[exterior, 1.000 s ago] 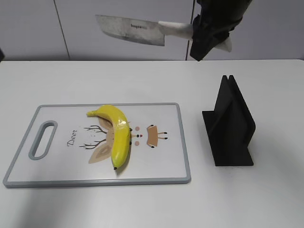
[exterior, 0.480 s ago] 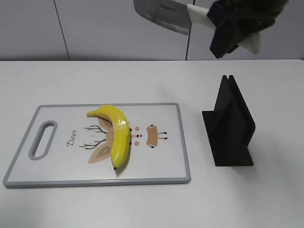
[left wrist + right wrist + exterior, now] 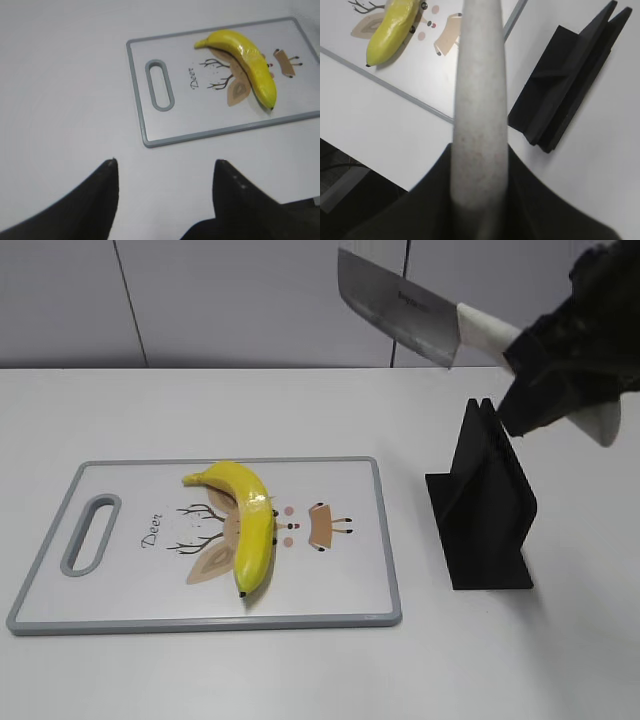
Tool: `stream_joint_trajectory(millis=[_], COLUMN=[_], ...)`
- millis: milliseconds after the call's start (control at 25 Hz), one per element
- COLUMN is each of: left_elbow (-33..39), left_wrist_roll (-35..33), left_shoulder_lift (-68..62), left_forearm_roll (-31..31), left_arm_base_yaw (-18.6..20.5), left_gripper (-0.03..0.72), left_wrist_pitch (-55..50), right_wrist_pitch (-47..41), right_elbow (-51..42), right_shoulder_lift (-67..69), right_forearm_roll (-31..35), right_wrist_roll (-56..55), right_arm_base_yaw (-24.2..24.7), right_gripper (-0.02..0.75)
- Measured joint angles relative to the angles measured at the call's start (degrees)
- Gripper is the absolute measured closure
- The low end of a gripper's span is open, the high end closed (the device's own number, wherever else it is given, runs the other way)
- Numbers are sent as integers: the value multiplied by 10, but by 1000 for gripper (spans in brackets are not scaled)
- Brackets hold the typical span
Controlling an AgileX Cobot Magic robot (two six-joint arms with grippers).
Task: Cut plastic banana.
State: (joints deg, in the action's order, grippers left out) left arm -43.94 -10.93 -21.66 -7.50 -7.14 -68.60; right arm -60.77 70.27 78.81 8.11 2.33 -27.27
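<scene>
Holding the knife (image 3: 400, 308) in my right hand (image 3: 552, 368), upper right of frame; left hand (image 3: 165, 185) wide, empty. Plastic banana (image 3: 248, 523) lies mid cutting board (image 3: 340, 590). Risk: glossy banana rolls under blade w/o support.

Cutting board (image 3: 330, 590) sat left-center on the tabletop (image 3: 300, 410), handle slot at its left end. Plastic banana (image 3: 248, 520) lay on the board near the middle, running from back-left to front. Knife stand (image 3: 485, 505) stood on the tabletop right of the board, apart from it. Knife (image 3: 400, 315) hung in the air above and behind the stand, held by the right gripper (image 3: 560, 380), blade pointing left. Left gripper (image 3: 162, 182) hovered over bare tabletop left-front of the board.
</scene>
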Motion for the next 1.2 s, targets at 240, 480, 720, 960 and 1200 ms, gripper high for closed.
stream_joint_trajectory(millis=[240,480,720,960,1200], left_elbow=[45,107,131,145,147], left_wrist_roll=[0,0,0,0,0], left_shoulder_lift=[120,201,204,204,204], left_forearm_roll=[0,-1,-1,-1,-2], left_arm_base_yaw=[0,0,0,0,0], left_gripper=[116,116,128,179,186], left_wrist_pitch=[-12,-13,38,75,77], right_wrist_pitch=[26,65,71,76,114], right_elbow=[-94,-166,-211,-224,-226], right_shoulder_lift=[-55,-119,-173,-193,-171], right_forearm_roll=[2,-3,-49,-88,-118], right_wrist_roll=[-23,-66,-139,-218,-282], right_arm_base_yaw=[0,0,0,0,0], right_gripper=[572,572,572,572,572])
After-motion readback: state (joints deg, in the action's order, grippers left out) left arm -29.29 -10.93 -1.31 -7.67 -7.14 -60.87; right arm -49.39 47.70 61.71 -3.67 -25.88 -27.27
